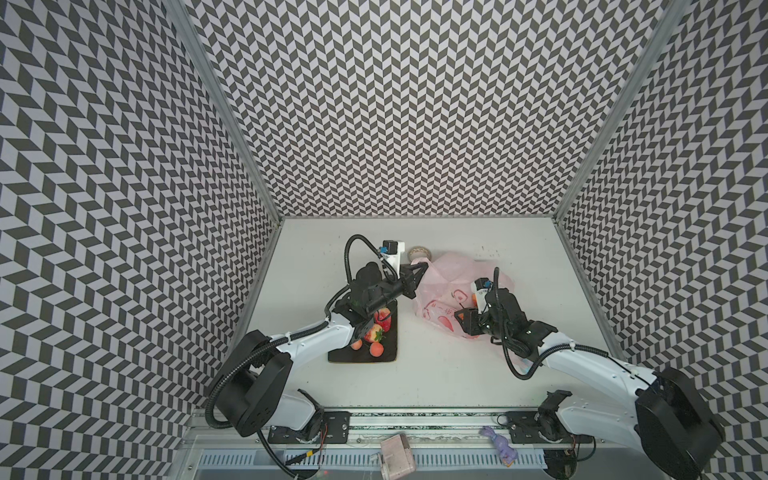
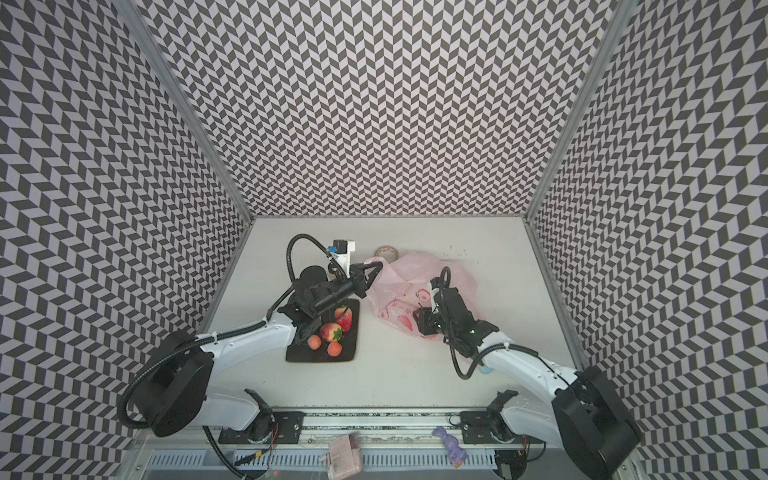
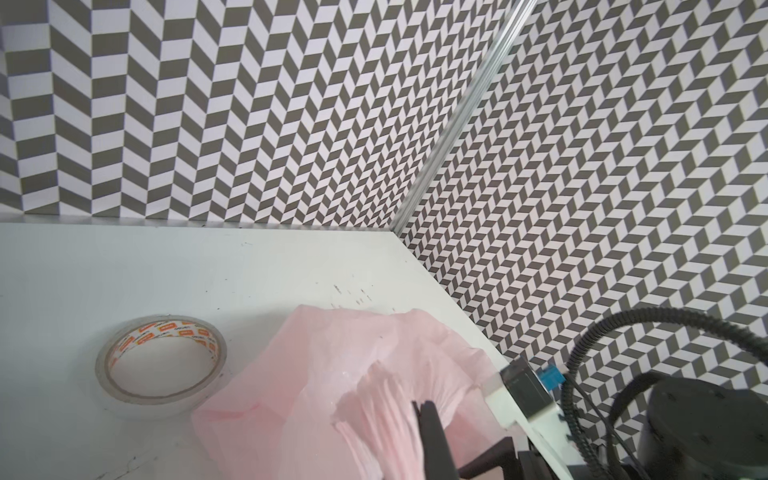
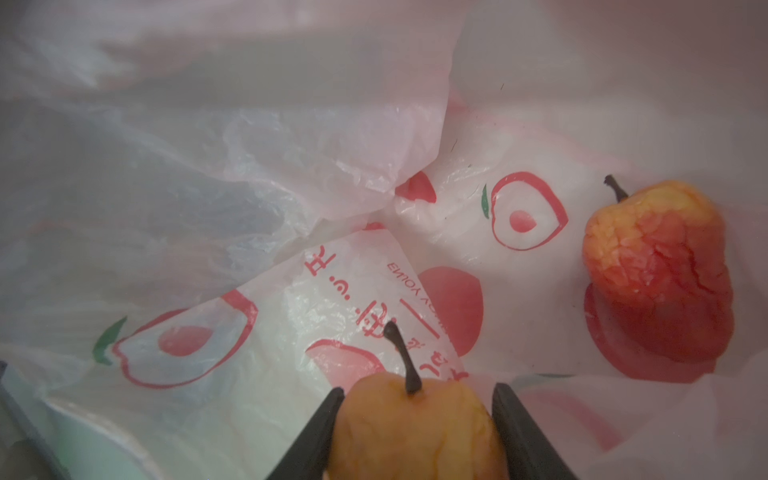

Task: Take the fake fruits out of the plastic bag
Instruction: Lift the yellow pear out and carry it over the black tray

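Right hand (image 4: 417, 390): clamped on yellow stemmed fruit (image 4: 415, 436), inside plastic bag (image 4: 208, 166).
Left hand (image 1: 422, 269): pinched shut on bag's rim.
Risk: tip-only grip may let fruit slip; film may drag along.

You see the pink, translucent plastic bag (image 1: 449, 274) lying crumpled on the worktop (image 1: 457, 365), its red fruit prints showing. Inside it, a wrinkled yellow-orange fruit (image 4: 415, 432) with a dark stem sits clamped in the right hand (image 4: 417, 388), and a red-orange fruit (image 4: 656, 266) lies near. Two strawberries (image 1: 382, 320) (image 1: 372, 333) and two orange-pink balls (image 1: 356, 344) (image 1: 376, 349) rest on the black tray (image 1: 388, 343).
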Controlling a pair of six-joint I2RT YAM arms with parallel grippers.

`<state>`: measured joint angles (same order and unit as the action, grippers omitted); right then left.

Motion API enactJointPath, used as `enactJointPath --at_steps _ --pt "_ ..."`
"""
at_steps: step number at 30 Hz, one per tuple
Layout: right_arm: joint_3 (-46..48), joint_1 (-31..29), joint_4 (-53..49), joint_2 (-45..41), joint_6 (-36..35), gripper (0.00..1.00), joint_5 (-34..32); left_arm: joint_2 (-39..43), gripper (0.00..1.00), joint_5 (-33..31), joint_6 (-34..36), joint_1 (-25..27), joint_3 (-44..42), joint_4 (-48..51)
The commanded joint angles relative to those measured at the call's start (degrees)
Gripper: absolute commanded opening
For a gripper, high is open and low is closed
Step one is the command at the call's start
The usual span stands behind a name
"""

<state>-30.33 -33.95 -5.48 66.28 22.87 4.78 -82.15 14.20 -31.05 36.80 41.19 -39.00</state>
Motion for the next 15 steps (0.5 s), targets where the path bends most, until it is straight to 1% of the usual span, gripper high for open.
enactJointPath --at_steps 1,4,5,7,9,12,15 --pt "0.09 -0.80 3.15 -5.12 -2.91 0.40 6.61 -0.58 0.00 -0.19 -1.62 -0.58 1.72 -2.77" --pt "0.25 -4.14 5.09 -9.51 -6.13 0.40 8.89 -0.51 0.00 0.24 -1.59 -1.17 1.48 -2.32" --pt "0.35 -6.17 5.90 -10.73 -7.15 0.40 9.11 -0.46 0.00 0.66 -1.63 -1.49 1.40 -2.22" --pt "0.53 -10.57 7.98 -11.82 -9.21 0.40 8.43 -0.56 0.00 2.62 -1.67 -2.29 1.32 -2.22" --pt "1.03 -16.57 11.01 -11.58 -11.98 0.39 5.21 -0.88 0.00 4.71 -1.71 -3.16 1.42 -2.01" --pt "1.70 -23.69 17.88 -7.86 -15.26 0.39 0.90 -0.90 0.00 6.88 -0.88 -4.22 2.11 -0.18" --pt "-0.60 -27.60 23.28 -0.15 -16.11 0.38 -1.97 -0.44 0.00 8.10 0.88 -5.12 3.13 2.56"
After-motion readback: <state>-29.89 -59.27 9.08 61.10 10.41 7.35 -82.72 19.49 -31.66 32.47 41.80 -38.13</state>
